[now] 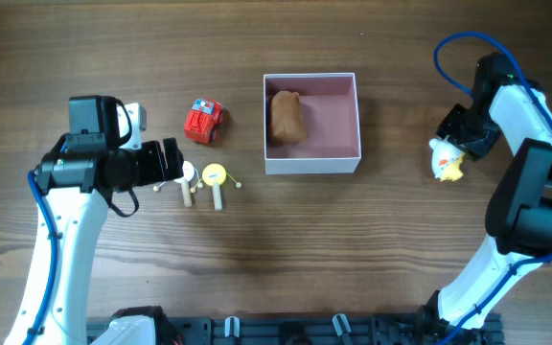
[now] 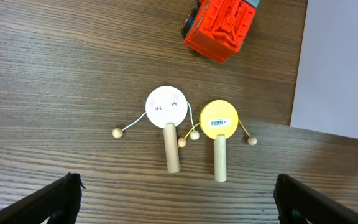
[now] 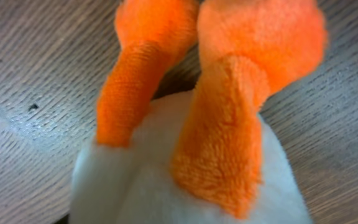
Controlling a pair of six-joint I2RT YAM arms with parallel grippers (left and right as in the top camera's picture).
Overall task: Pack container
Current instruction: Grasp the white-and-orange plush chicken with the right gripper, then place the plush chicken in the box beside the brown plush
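The container [image 1: 311,164] is a square white box with a pale pink inside, at mid-table, with a brown plush piece [image 1: 287,117] lying in its left half. A red toy car [image 1: 203,121] sits to its left. Two small wooden rattle drums, one white [image 1: 188,177] and one yellow [image 1: 216,175], lie below the car. My left gripper [image 1: 172,161] is open and empty just left of the drums. My right gripper [image 1: 455,142] is closing around a white and orange plush duck [image 1: 446,163] right of the container. The duck [image 3: 185,155] fills the right wrist view and hides the fingers.
In the left wrist view the white drum [image 2: 167,107] and the yellow drum [image 2: 219,119] lie ahead between the spread fingers [image 2: 179,199]. The red car [image 2: 219,25] is beyond them and the container's white wall [image 2: 334,62] is at the right.
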